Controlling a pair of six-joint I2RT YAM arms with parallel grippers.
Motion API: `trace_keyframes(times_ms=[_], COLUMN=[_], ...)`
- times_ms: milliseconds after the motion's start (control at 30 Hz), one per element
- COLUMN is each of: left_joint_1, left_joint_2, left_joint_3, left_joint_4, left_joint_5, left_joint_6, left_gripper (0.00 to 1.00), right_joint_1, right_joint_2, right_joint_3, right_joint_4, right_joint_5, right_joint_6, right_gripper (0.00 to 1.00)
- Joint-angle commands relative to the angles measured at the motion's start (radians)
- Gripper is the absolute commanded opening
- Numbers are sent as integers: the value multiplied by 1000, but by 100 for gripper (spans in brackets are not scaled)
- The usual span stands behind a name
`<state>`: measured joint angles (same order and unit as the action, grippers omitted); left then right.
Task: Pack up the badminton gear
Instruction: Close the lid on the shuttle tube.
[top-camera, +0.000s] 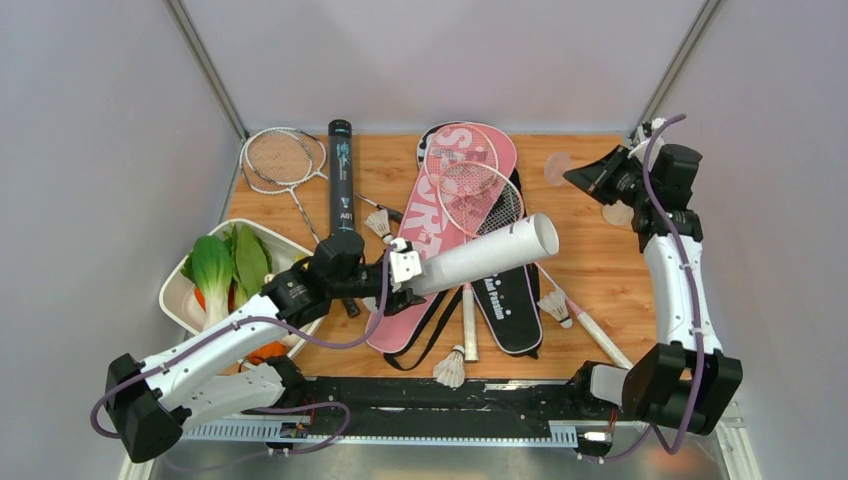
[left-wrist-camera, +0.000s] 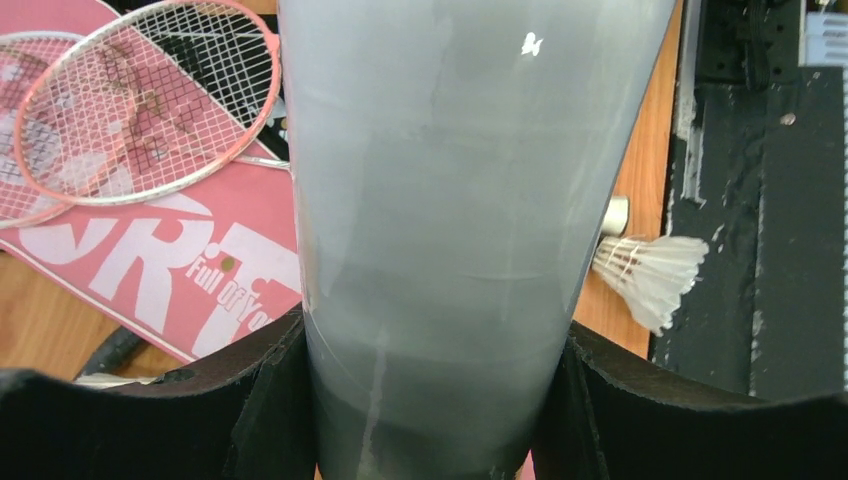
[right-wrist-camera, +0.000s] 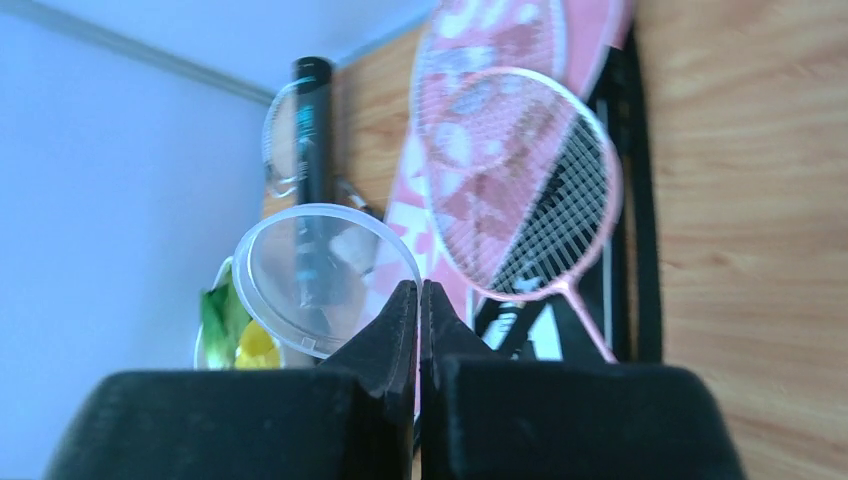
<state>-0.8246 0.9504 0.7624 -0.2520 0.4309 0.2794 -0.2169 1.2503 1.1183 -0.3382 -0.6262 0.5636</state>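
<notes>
My left gripper (top-camera: 405, 270) is shut on the closed end of a long white tube (top-camera: 490, 255), held off the table with its open mouth pointing right. In the left wrist view the tube (left-wrist-camera: 440, 200) fills the gap between both black fingers (left-wrist-camera: 265, 380). My right gripper (right-wrist-camera: 420, 290) is shut on the rim of a clear round lid (right-wrist-camera: 320, 280), raised at the back right (top-camera: 557, 167). Pink rackets (top-camera: 480, 195) lie on a pink bag (top-camera: 440, 225) and a black bag (top-camera: 510, 295). A black tube (top-camera: 340, 175) and silver rackets (top-camera: 280, 158) lie at the back left.
Shuttlecocks lie loose: one by the front edge (top-camera: 451, 368), one near a racket handle (top-camera: 556, 305), one beside the black tube (top-camera: 379, 222). A white tray (top-camera: 170, 290) of vegetables sits at the left, under my left arm. Grey walls close in on three sides.
</notes>
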Motion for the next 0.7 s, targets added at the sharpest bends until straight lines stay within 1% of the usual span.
trace_keyframes(times_ms=[0,33,133,233,300,367,467,533,667], left_joint_1=[-4,-3,-3,-4,0,22,92,116,142], left_joint_2=[-3,-2,4,37,64,83,103,96,40], left_joint_3=[49,44,26,60,92,113,137,135,91], left_joint_4=[-5,-7,10,7,18,53,86,106,198], left_joint_5=[41,28,-89,-176,-250,-261,-215,-206,-236], left_joint_6=[198,238,285,357,409,450,473,489,529], left_gripper=[27,27,27,26,25,23,23,23,23], right_joint_1=[-2,-2,-2,-1,-2,6,36,37,59], right_joint_2=[-94,-119,-199,-286,-359,-424,-494,-529,-555], right_joint_3=[58,50,-1,-56,-84,-100,-117,-125,-119], right_joint_4=[77,77,77,78,77,76,71,73,68], right_joint_5=[-229,-230,-262,-341,-360,-357,-310,-302,-316], right_joint_6=[-20,-7,67,139,170,205,286,331,336], right_gripper=[0,0,0,0,0,0,0,0,0])
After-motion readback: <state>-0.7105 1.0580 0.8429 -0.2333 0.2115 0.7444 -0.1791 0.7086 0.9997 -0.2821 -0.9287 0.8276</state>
